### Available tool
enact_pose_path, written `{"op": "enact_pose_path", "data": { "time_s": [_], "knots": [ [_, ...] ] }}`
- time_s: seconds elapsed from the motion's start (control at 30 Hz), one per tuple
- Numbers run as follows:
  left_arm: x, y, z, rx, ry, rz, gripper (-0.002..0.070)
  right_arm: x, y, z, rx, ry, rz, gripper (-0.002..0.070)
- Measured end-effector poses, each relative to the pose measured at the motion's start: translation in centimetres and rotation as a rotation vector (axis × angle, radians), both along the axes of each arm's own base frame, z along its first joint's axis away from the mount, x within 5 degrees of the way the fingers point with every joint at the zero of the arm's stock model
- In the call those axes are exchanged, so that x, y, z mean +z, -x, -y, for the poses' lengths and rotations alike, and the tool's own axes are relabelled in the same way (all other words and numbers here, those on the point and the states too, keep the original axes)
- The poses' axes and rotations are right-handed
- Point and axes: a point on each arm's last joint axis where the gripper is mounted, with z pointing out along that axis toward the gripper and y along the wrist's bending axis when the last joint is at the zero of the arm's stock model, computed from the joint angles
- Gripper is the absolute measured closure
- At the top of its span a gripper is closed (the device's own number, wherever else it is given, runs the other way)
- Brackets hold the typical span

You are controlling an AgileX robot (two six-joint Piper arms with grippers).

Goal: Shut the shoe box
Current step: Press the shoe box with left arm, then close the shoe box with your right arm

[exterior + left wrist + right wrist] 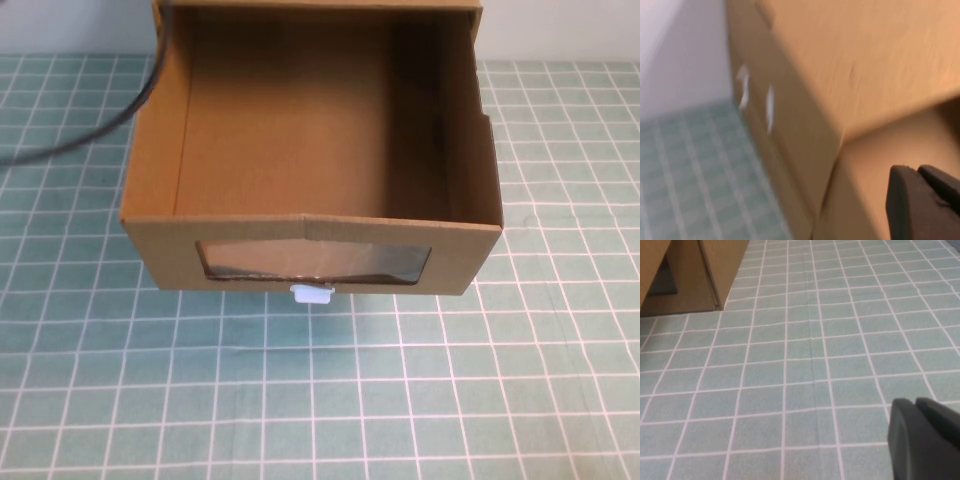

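Nearest the high camera is bare bench (320, 400), a green cloth with a white grid, and just beyond it the front of the shoe box (310, 225). The drawer is pulled well out toward the near edge, empty, its clear window (315, 262) facing me with the small white pull tab (311, 293) below it. The rest of the box runs back to the far edge, where a dark cable (120, 110) trails off toward the far left corner.

My left tool (927, 200) is up against the cardboard at the left side of the box, holding nothing that I can see; I cannot tell how far it is open. My right tool (925, 440) hangs over bare bench off the right side of the box, nothing in it either, and its opening I cannot tell.

I judge the closing has not begun. The next move calls for a tool brought to the drawer front, then a straight push toward the far edge.
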Motion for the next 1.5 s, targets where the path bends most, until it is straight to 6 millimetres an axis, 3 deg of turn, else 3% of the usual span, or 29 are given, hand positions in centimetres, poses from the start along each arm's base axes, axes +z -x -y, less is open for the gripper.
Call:
{"op": "enact_pose_path", "data": {
  "time_s": [0.1, 0.23, 0.4, 0.6, 0.8, 1.03, 1.2, 1.33, 1.5],
  "knots": [
    [1.1, -2.6, 1.9, -0.057, -0.003, 0.047, 0.0680, 0.0, 0.0, 0.0, 0.000, 0.000, 0.000, 0.0688],
    [0.8, -6.0, 4.8, -0.129, -0.010, 0.059, 0.0680, 0.0, 0.0, 0.0, 0.000, 0.000, 0.000, 0.0687],
    [-1.1, -9.6, 7.3, -0.164, -0.010, 0.041, 0.0680, 0.0, 0.0, 0.0, 0.000, 0.000, 0.000, 0.0688],
    [-4.5, -12.6, 8.2, -0.158, -0.018, -0.013, 0.0680, 0.0, 0.0, 0.0, 0.000, 0.000, 0.000, 0.0688],
    [-5.5, -13.3, 8.4, -0.160, -0.014, -0.033, 0.0680, 0.7, -0.2, 0.0, -0.010, -0.042, 0.076, 0.0688],
    [-5.5, -13.3, 8.4, -0.161, -0.014, -0.035, 0.0680, 3.0, -0.3, 0.4, -0.089, -0.463, 0.307, 0.0687],
    [-5.5, -13.3, 8.4, -0.161, -0.014, -0.035, 0.0680, 3.6, -0.3, 0.9, -0.137, -0.583, 0.379, 0.0688],
    [-5.5, -13.3, 8.5, -0.163, -0.014, -0.035, 0.0680, 3.7, -0.1, -0.3, -0.043, -0.665, 0.229, 0.0687],
    [-5.5, -13.3, 8.5, -0.162, -0.014, -0.034, 0.0680, 7.3, -0.3, -2.7, 0.146, -0.595, -0.101, 0.0687]
  ]
}}
